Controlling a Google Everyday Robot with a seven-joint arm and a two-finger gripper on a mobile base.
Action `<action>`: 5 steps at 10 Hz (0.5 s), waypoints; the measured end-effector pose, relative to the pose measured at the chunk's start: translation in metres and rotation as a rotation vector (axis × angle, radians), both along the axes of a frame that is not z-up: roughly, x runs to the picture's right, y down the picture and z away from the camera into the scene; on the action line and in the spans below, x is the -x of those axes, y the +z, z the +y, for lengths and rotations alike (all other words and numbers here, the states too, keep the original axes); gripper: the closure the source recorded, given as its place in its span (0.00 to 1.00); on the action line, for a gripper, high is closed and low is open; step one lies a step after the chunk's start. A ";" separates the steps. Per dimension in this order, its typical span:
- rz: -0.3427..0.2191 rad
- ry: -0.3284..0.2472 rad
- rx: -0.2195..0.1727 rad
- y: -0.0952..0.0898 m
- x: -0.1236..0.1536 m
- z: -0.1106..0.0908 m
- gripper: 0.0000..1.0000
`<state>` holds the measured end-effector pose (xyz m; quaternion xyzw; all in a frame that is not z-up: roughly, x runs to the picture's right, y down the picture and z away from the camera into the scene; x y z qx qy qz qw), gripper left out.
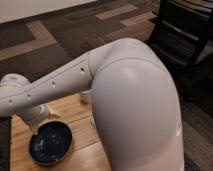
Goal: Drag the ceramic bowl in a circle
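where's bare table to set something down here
Bare wood lies between the bowl and the cup, and in a strip along the table edge left of the bowl. It is crowded at the bowl's back-left rim, where the gripper hangs.

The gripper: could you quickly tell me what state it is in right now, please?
Gripper: part open; it is down at the back-left rim of the dark-blue ceramic bowl.
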<state>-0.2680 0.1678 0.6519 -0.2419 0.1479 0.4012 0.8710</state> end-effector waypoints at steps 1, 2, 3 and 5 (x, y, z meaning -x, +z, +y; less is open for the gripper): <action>0.000 -0.001 0.002 0.001 0.000 0.001 0.35; -0.012 0.002 -0.002 0.002 0.009 -0.001 0.35; -0.046 0.004 -0.013 -0.006 0.033 0.002 0.35; -0.082 -0.009 -0.037 -0.031 0.058 0.013 0.35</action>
